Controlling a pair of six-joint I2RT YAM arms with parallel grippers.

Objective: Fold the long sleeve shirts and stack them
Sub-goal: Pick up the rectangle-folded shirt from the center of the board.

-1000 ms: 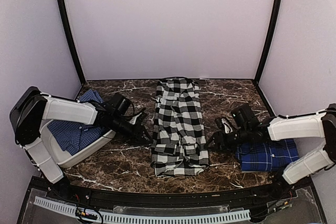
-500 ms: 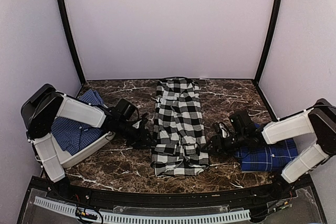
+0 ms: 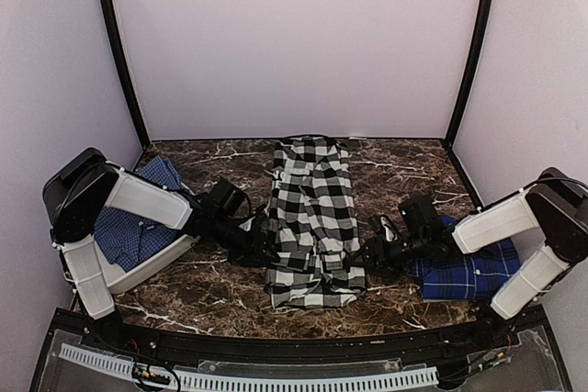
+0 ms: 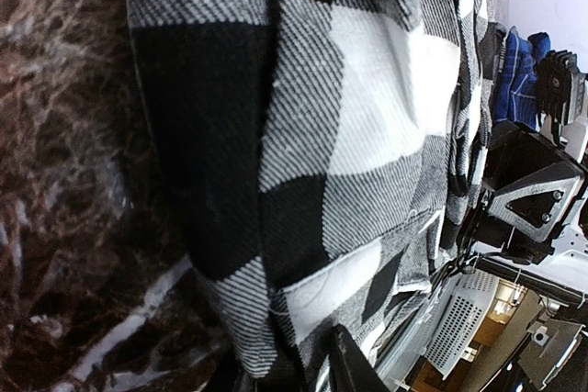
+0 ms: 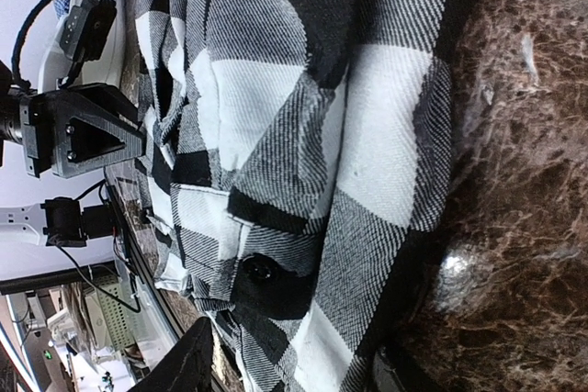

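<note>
The black-and-white checked shirt [image 3: 312, 213] lies folded into a long strip down the middle of the table. My left gripper [image 3: 264, 248] is low at its left edge. In the left wrist view one finger [image 4: 354, 364] lies on the cloth [image 4: 303, 135] and the jaws stand narrow around the folded edge. My right gripper [image 3: 366, 254] is at the shirt's right edge. Its fingers [image 5: 188, 360] stand wide apart, with the checked cloth [image 5: 303, 107] between them. A folded dark blue plaid shirt [image 3: 469, 273] lies on the table under my right arm.
A white bin [image 3: 138, 268] at the left holds another blue cloth [image 3: 124, 227]. Black frame posts and pale walls close in the marble table [image 3: 404, 167] at the back and sides. A black rail runs along the near edge.
Both grippers have moved inward and lower, from beside the checked shirt onto its left and right edges. The shirt's near end lies as it did before.
</note>
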